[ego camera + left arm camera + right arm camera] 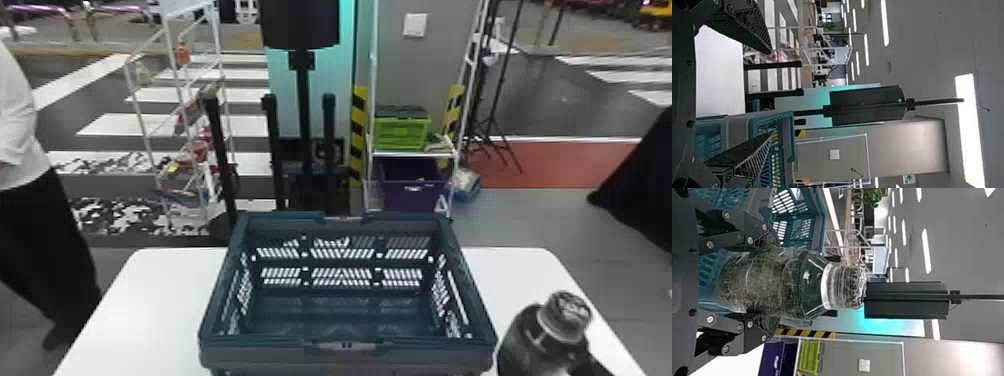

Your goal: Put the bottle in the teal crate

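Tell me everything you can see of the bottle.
The bottle is dark, glossy, plastic-looking, with crinkled wrapping, sloping shoulders, a pale neck ring and a broad cap. Roughly upright, it is clamped in the right gripper, right of the teal crate; I cannot tell whether its base touches anything.

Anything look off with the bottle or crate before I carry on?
One oddity: the bottle has what looks like crinkled clear film around its body and cap. It is in the right gripper, to the right of the crate, which sits upright on the table. I see no spill.
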